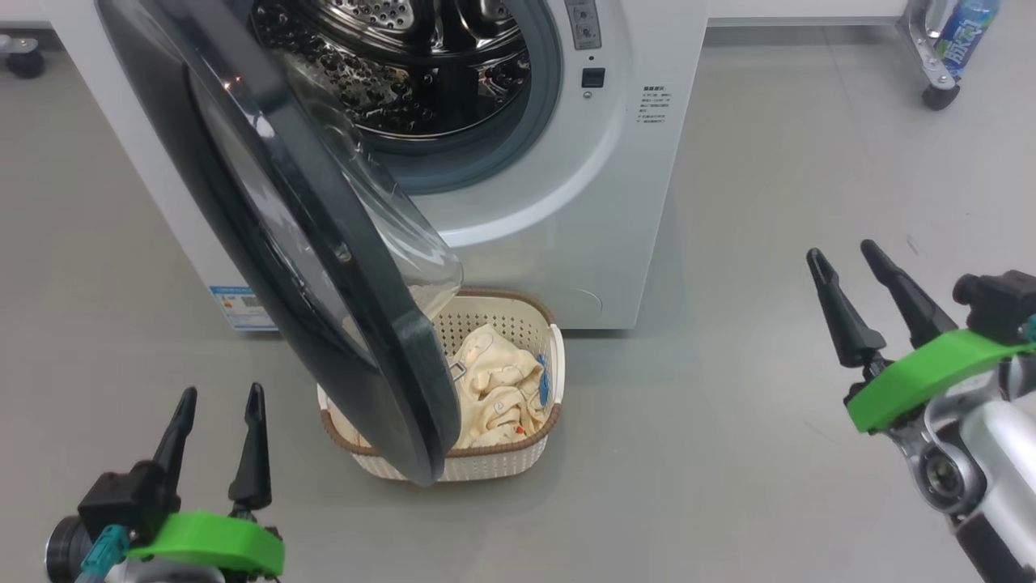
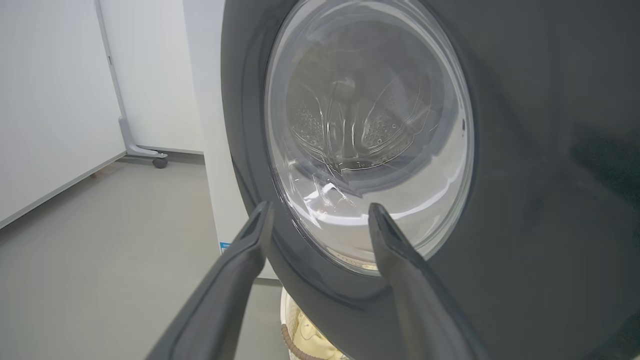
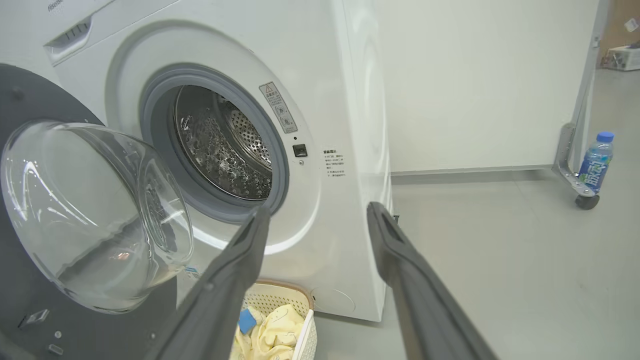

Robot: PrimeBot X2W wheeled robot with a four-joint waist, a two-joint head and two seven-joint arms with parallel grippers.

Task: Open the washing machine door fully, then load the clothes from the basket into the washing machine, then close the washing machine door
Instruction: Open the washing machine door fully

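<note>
**The door hangs over the basket**

The door is only part way open. It leans out over the left side of the basket. The basket sits on the floor, just in front of the machine. The clothes lie in the basket, partly hidden behind the door's black rim. I think no loading is done yet.

The left claw is open and holds nothing. It is low, near the outer side of the door. The right claw is open and holds nothing too, well off to the right.

What could go wrong? A claw that goes for the clothes now may bump the door or its glass bowl. A hard push on the door may knock the light basket away. Soft clothes may slip from the claw and land on the floor.
</note>
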